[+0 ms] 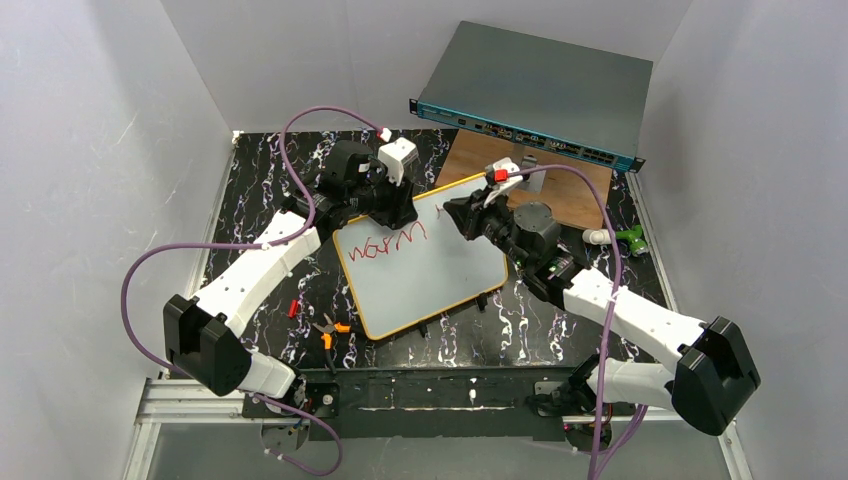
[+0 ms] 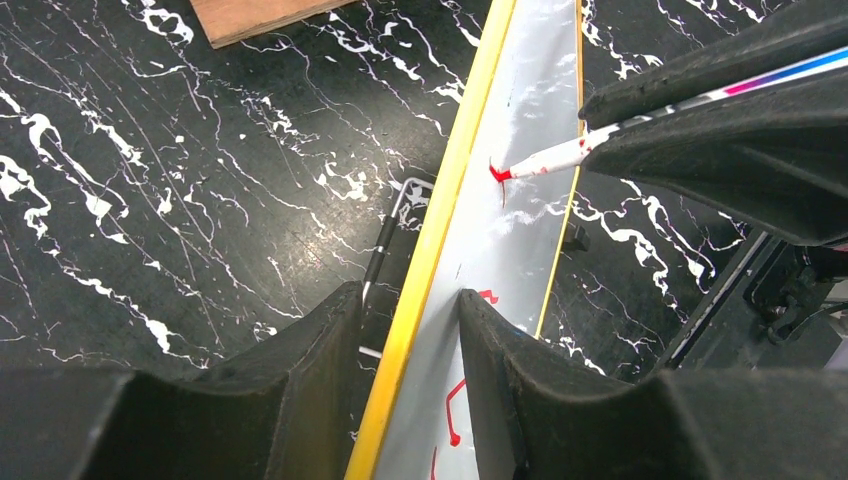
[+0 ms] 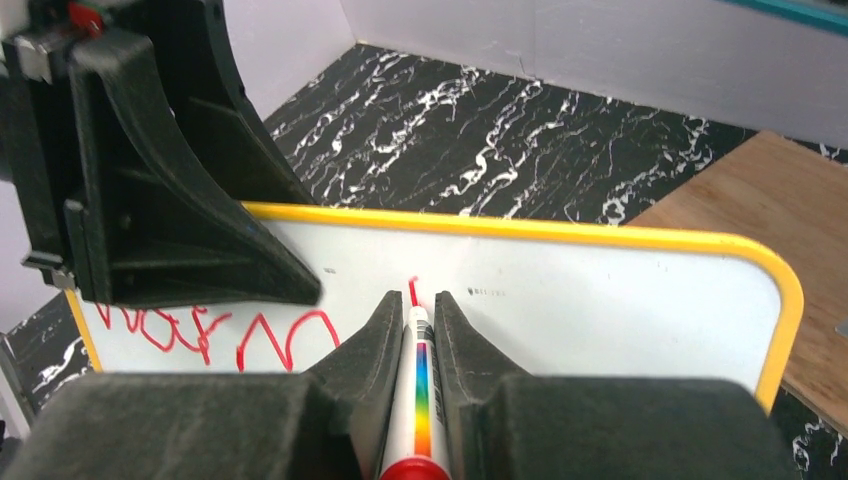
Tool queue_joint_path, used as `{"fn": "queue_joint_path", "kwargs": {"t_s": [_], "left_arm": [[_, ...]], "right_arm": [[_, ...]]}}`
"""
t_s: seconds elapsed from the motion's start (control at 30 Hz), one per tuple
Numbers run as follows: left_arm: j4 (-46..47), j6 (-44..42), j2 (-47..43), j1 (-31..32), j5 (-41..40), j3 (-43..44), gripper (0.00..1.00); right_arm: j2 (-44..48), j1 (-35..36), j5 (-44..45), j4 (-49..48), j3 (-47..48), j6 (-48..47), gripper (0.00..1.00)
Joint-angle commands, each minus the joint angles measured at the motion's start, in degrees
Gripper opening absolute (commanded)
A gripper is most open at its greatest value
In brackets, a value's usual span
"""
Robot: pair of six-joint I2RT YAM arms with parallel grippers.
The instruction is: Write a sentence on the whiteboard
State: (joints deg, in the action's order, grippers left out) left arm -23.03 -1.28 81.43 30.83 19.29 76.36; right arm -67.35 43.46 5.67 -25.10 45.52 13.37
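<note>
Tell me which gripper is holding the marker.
The right gripper: it is shut on the marker, whose tip is at the whiteboard. The left gripper instead clamps the whiteboard's rim.

The whiteboard (image 1: 432,278) (image 2: 492,232) (image 3: 600,312) is set near the middle of the black marbled tabletop (image 1: 262,190), turned askew so that its right end is placed farther back than its left. Its white face with rounded corners is framed by a thin yellow-orange rim, and small black feet are seen under the near edge. Of the sentence (image 1: 385,243) (image 3: 220,335), only "warm" is written, in red, along the upper left of the face. A short red stroke is placed just to its right.
</note>
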Motion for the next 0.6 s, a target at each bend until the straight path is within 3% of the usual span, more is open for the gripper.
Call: {"fn": "queue_joint_path", "kwargs": {"t_s": [0.0,0.3,0.57], "left_arm": [[1.8,-0.6,-2.9,-0.1,-0.5,0.7,0.0],[1.9,-0.6,-3.0,-0.1,-0.5,0.9,0.0],[2.0,-0.5,-3.5,-0.1,-0.3,0.4,0.0]], "right_arm": [[1.7,-0.2,0.6,-1.7,-2.5,0.2,0.01],[3.5,1.6,0.7,0.2,-6.8,0.6,0.01],[2.4,1.8,1.6,0.7,-3.7,-0.8,0.01]]}}
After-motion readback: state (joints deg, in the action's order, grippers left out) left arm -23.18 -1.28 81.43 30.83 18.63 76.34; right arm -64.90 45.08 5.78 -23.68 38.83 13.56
